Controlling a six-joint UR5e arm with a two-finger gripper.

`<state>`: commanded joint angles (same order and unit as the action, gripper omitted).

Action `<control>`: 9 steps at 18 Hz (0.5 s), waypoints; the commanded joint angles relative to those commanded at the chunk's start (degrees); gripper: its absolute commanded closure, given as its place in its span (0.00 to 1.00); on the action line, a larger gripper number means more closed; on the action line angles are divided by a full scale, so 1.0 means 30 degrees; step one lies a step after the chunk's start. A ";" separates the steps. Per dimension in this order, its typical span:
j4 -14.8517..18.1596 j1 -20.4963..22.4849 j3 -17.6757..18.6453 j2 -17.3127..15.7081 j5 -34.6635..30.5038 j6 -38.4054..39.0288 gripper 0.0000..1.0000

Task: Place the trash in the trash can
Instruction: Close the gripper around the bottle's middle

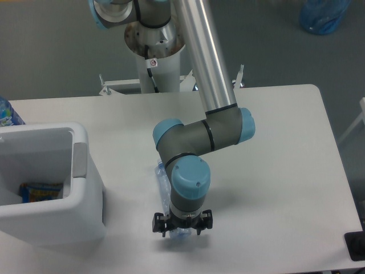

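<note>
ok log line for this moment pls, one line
phase: reaching for bottle | hand: open, straddling bottle lower end, not shut | bottle: lying on table | trash can: left of bottle, apart

A white rectangular surface with rounded corners point(285, 171) fills the lower view under even, soft light. Beyond its far edge lies a plain grey floor point(51, 51), where a crumpled blue plastic bag point(323, 15) sits past the far right corner.
</note>
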<state>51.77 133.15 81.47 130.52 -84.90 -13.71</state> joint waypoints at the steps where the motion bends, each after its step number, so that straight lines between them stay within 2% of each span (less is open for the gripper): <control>1: -0.0029 -0.0029 0.0000 0.0029 0.0000 0.0000 0.00; 4: 0.0000 -0.0029 0.0000 0.0059 -0.0029 0.0000 0.00; 6: 0.0000 -0.0029 0.0000 0.0030 -0.0030 0.0000 0.04; 9: 0.0000 -0.0117 0.0000 0.0001 -0.0205 0.0058 0.26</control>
<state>51.77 132.80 81.47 130.52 -85.52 -13.54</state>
